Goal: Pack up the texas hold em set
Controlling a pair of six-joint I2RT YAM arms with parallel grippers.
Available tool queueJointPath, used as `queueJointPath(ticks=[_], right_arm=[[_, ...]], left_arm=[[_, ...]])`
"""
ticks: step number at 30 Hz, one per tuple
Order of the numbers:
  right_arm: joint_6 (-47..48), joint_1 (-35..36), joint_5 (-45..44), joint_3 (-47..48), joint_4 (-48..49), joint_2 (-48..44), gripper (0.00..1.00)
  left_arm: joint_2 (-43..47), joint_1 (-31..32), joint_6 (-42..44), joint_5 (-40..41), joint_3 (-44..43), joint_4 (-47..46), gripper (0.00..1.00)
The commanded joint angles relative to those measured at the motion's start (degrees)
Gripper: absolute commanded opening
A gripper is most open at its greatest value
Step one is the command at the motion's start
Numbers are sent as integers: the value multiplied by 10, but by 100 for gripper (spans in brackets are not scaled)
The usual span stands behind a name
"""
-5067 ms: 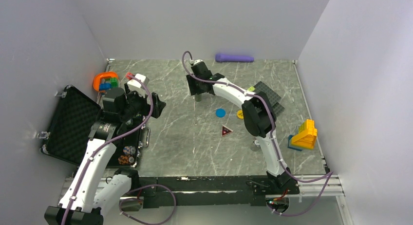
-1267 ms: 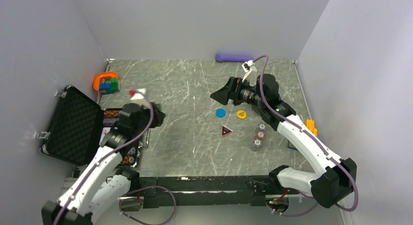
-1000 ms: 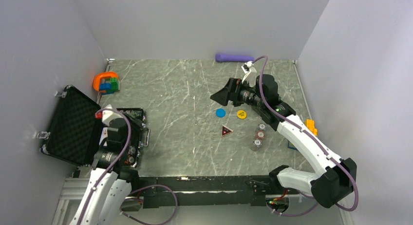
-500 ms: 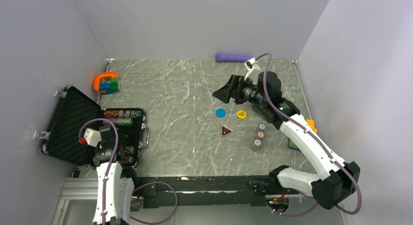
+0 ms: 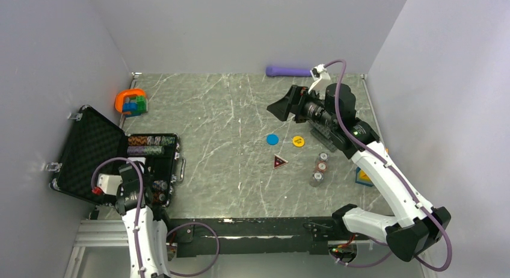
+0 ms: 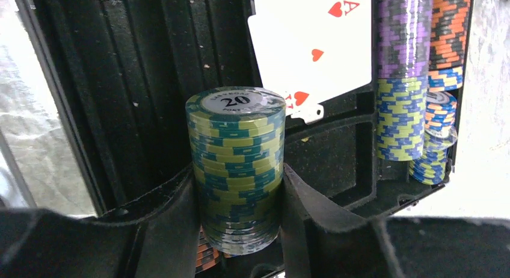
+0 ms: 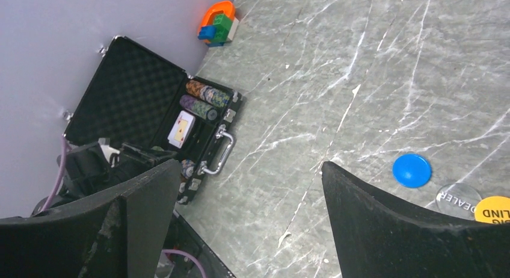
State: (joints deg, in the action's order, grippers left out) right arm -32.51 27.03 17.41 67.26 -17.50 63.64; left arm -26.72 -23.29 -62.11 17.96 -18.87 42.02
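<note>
The black foam-lined case (image 5: 90, 147) lies open at the near left, with chip rows (image 5: 147, 145) and cards (image 6: 313, 43) in its tray. My left gripper (image 6: 237, 191) hangs over the tray's near end, shut on a green and teal chip stack (image 6: 236, 139) marked 20. A blue disc (image 5: 272, 139), a yellow disc (image 5: 298, 141), a dark red triangle (image 5: 279, 162) and three small chip stacks (image 5: 319, 167) sit mid-table. A clear dealer disc (image 7: 456, 197) lies beside the yellow one. My right gripper (image 5: 280, 109) hovers open above and beyond the discs, holding nothing.
An orange ring toy with coloured blocks (image 5: 130, 101) stands in the far left corner. A purple cylinder (image 5: 288, 71) lies along the back wall. Black studded plates (image 5: 325, 132) sit under my right arm, and a yellow and blue block (image 5: 362, 176) is at the right. Walls close in three sides.
My left arm has drawn back toward its base, down along the case to its near end, still holding the chip stack. My right gripper has drifted slightly right and away, still open.
</note>
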Motion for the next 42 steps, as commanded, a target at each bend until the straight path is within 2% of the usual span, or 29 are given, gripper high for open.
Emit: queueJointPath(ticks=[1, 7, 14, 24, 34, 36, 37, 40, 41, 42], right_arm=[[9, -1, -19, 16, -7, -11, 91], [12, -1, -12, 17, -7, -5, 91], [9, -1, -3, 16, -1, 1, 91], [9, -2, -8, 11, -8, -6, 91], [8, -2, -13, 0, -10, -14, 91], [8, -2, -13, -1, -10, -15, 91], [8, -2, -12, -1, -10, -15, 91], [7, -2, -11, 0, -9, -13, 91], [7, -1, -11, 0, -9, -13, 91], [7, -2, -10, 0, -9, -12, 91]], left_arm=[[14, -4, -38, 58, -12, 36, 0], [19, -7, -69, 134, -40, 110, 0], [21, -8, -71, 163, -31, 110, 0], [19, -11, -69, 184, -39, 86, 0], [9, -15, -58, 144, -4, 33, 0], [6, -15, -53, 141, -3, 26, 13], [7, -16, -52, 140, -3, 25, 23], [7, -16, -46, 141, -3, 21, 63], [7, -16, -43, 141, -4, 20, 73], [6, -16, -41, 142, -5, 20, 79]])
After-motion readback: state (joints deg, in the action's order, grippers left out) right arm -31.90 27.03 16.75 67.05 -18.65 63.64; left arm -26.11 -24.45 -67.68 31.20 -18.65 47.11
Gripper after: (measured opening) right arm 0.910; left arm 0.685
